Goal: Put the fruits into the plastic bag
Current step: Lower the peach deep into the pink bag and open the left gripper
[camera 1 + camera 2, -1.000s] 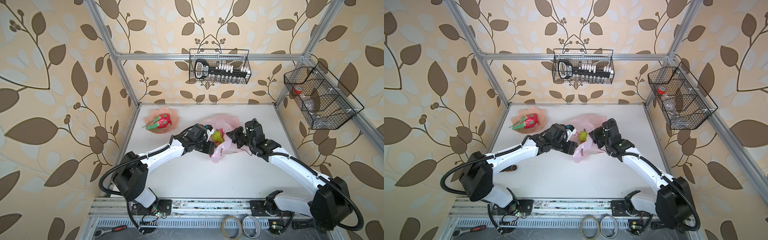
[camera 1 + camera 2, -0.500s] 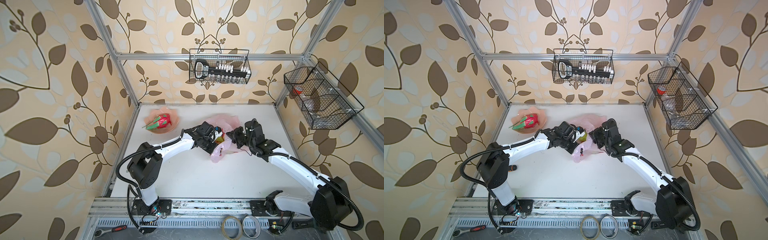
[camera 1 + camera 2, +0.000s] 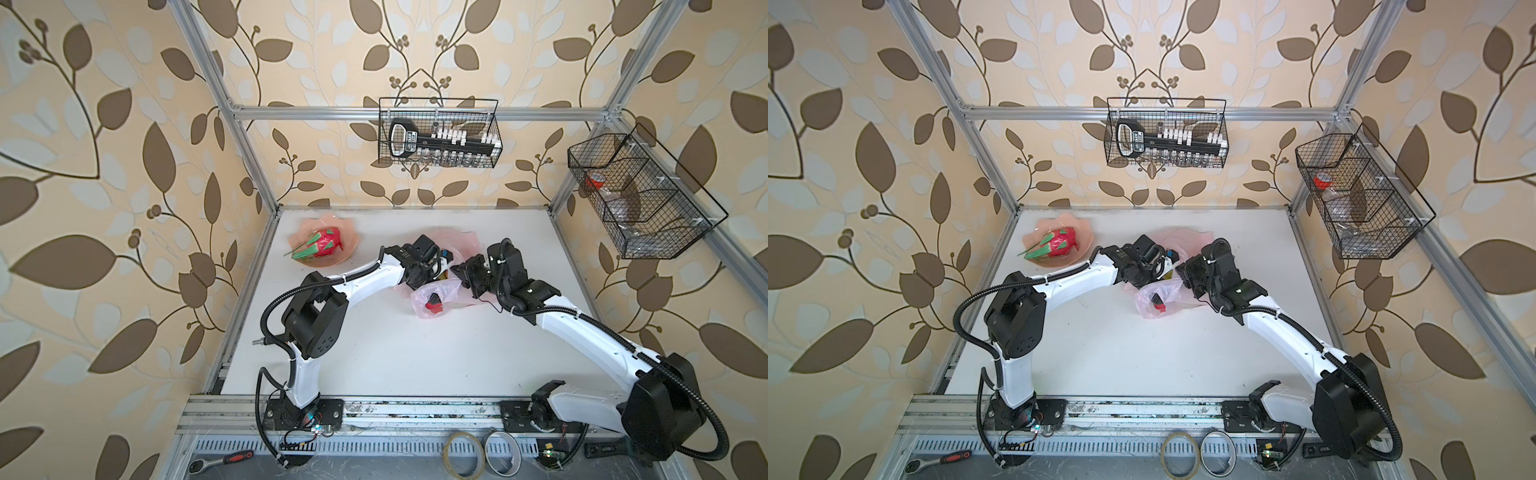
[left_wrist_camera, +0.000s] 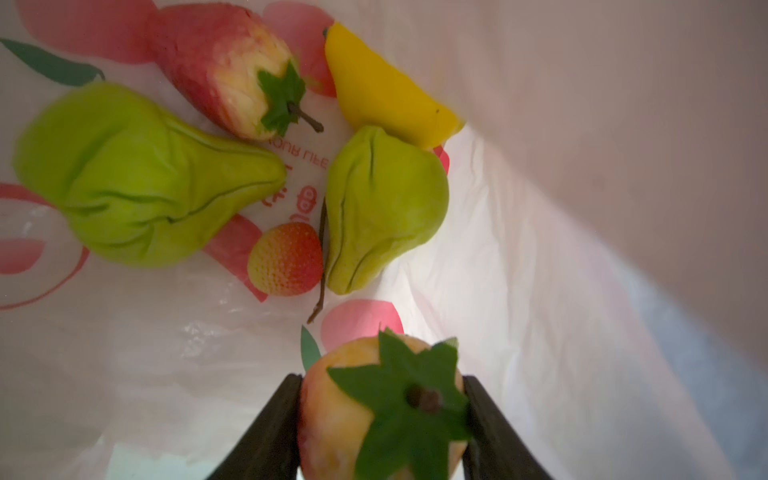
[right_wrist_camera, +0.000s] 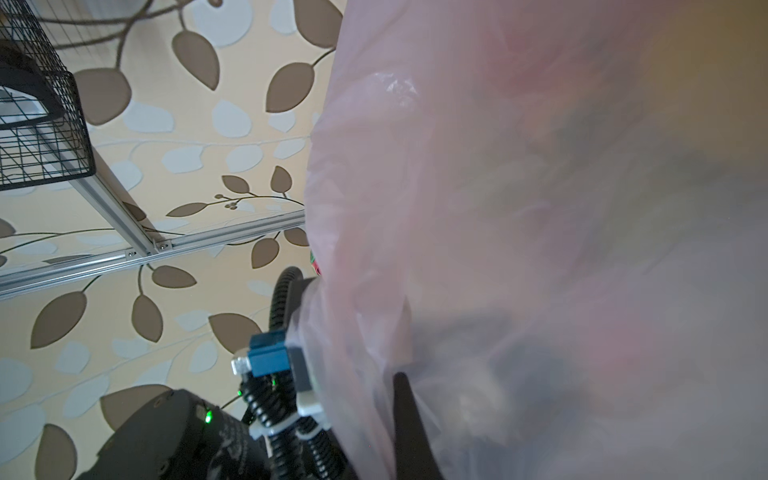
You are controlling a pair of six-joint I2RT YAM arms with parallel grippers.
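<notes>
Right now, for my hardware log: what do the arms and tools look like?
The left arm and right arm have white links, black joint housings and black corrugated cable conduit fastened with white ties. The left tool has dark, flat, tapering fingers.
</notes>
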